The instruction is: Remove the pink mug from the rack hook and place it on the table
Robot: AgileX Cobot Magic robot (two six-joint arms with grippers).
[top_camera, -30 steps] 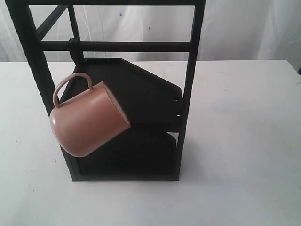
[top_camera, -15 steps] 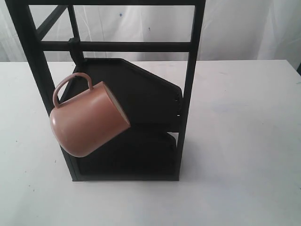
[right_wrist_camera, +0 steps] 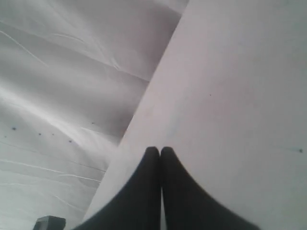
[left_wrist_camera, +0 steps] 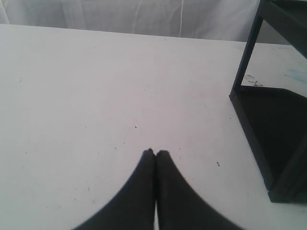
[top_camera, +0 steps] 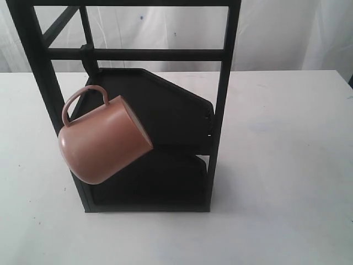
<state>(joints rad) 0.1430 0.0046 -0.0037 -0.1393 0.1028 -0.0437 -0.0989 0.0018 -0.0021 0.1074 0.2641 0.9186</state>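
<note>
The pink mug [top_camera: 102, 141] hangs by its thin loop handle from a hook on the black rack [top_camera: 165, 110], tilted with its mouth toward the right. The rack stands on the white table [top_camera: 287, 165]. Neither gripper shows in the exterior view. In the left wrist view my left gripper [left_wrist_camera: 155, 153] is shut with nothing in it, above bare table [left_wrist_camera: 96, 96], with the rack's base [left_wrist_camera: 268, 139] off to one side. In the right wrist view my right gripper [right_wrist_camera: 159, 150] is also shut and empty, near the table's edge [right_wrist_camera: 144, 105].
A white cloth backdrop [top_camera: 276, 33] hangs behind the table. The rack's black frame bars [top_camera: 138, 54] run above and beside the mug. The cloth [right_wrist_camera: 57, 86] drops away past the table edge in the right wrist view.
</note>
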